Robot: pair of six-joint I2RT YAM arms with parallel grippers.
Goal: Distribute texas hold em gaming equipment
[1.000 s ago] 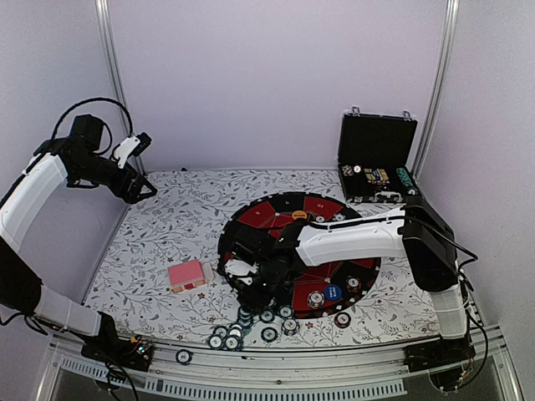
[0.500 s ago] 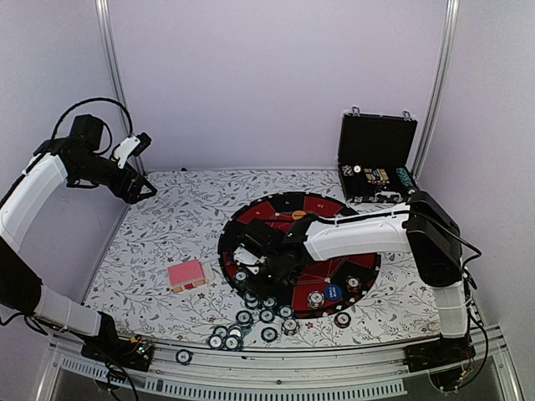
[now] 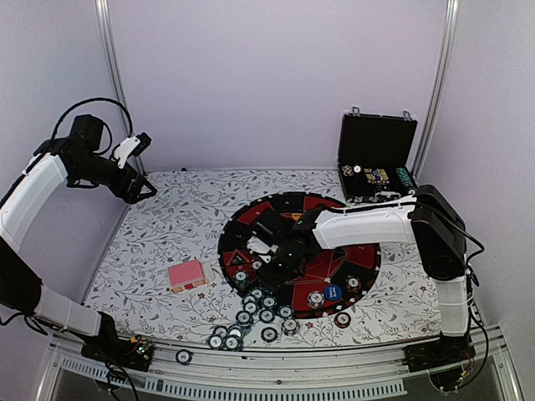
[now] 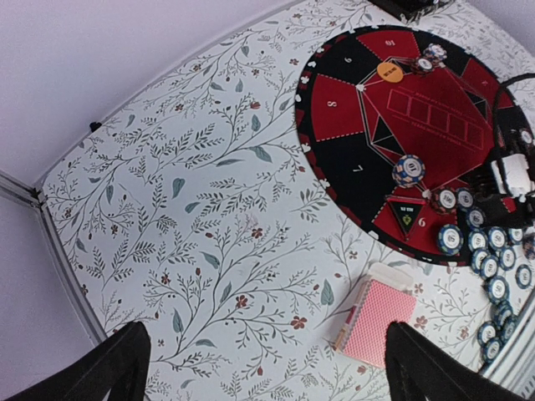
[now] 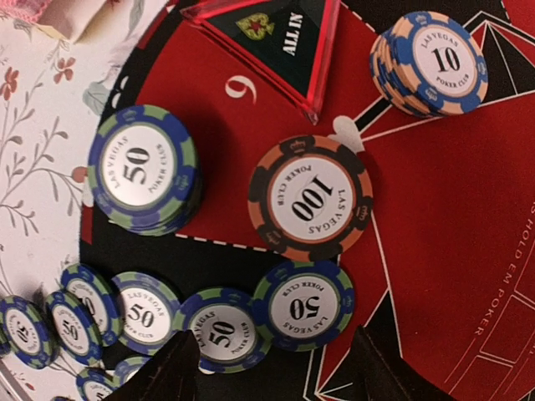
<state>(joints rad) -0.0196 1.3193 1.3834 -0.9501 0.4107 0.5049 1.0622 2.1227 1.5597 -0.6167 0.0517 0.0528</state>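
1. The right gripper (image 5: pixel 276 380) has drawn back from the mat's (image 3: pixel 288 203) near-left rim to farther in over it, fingers apart and seemingly empty.
2. Poker chips (image 5: pixel 311 199) lie beneath it, near that rim.
3. The cards (image 3: pixel 186 275) sit left of the mat.
4. The left gripper (image 4: pixel 267 380) hangs spread wide.

Case (image 3: pixel 377 142) contents tiny; corner chips (image 5: pixel 18 331) cropped

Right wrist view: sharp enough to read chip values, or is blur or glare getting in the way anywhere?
Right wrist: crisp, no glare; the 100 chip and 10 stack read clearly, lower-left chips slightly soft. Left wrist: wide-angle bending at the table edge. Top external: even light, chip print too small to read.
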